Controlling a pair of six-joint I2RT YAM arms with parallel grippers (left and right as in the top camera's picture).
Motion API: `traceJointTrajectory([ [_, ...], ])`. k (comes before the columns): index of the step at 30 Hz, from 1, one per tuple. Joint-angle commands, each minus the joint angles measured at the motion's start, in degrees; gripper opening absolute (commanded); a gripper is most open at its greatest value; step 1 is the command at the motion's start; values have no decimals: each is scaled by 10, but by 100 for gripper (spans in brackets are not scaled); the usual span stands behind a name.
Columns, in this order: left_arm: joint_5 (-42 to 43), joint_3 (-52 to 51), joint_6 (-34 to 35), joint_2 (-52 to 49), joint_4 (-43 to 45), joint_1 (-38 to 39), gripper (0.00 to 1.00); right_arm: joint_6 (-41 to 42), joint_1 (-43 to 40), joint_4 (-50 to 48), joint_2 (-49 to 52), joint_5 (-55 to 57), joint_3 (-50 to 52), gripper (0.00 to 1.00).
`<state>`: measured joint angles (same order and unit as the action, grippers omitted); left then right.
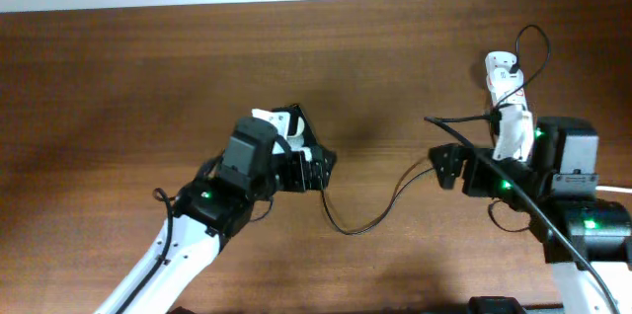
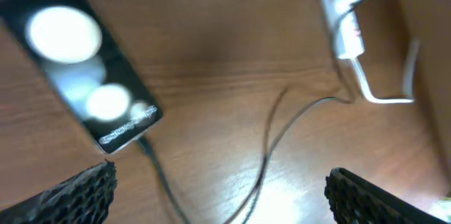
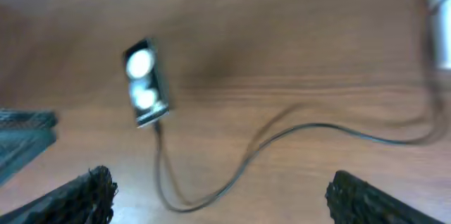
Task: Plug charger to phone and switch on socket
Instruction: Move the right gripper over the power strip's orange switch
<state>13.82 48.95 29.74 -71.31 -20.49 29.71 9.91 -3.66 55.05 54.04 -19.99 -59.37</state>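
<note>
bare table (image 1: 118, 87) far left, charger (image 1: 380, 213) strung across middle, socket (image 1: 509, 107) at right

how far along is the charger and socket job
Looks done: the charger cable reaches the lower end of the phone, seemingly plugged in. In hand: nothing; the left claw and right claw are both open and empty. Left: switching on the socket, whose switch state is too blurred to tell.

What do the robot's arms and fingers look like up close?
The left arm and right arm have white tubular lower links and boxy black joints with small green lights. The left fingers and right fingers are black and ribbed.
</note>
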Motion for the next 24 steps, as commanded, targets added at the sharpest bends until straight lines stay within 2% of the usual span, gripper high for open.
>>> traceJointTrajectory([
  [1,-73,0,-11,8,-22,22,99,0,-2,26,-4,168,-43,99],
  [12,-75,-1,-11,8,-38,22,99,46,-2,41,57,179,-46,99],
  [18,-75,-1,-11,8,-38,22,99,69,-18,8,67,181,-46,99],
  [20,-75,-1,-11,8,-38,22,99,71,-50,-4,91,178,-46,77],
  [21,-75,-1,-11,8,-38,22,99,73,-62,-12,100,171,-47,70],
  [23,-75,-1,-11,8,-38,22,99,100,-106,-26,133,170,-62,17],
  [24,-75,-1,-11,8,-38,22,99,101,-127,-33,153,170,-81,4],
])
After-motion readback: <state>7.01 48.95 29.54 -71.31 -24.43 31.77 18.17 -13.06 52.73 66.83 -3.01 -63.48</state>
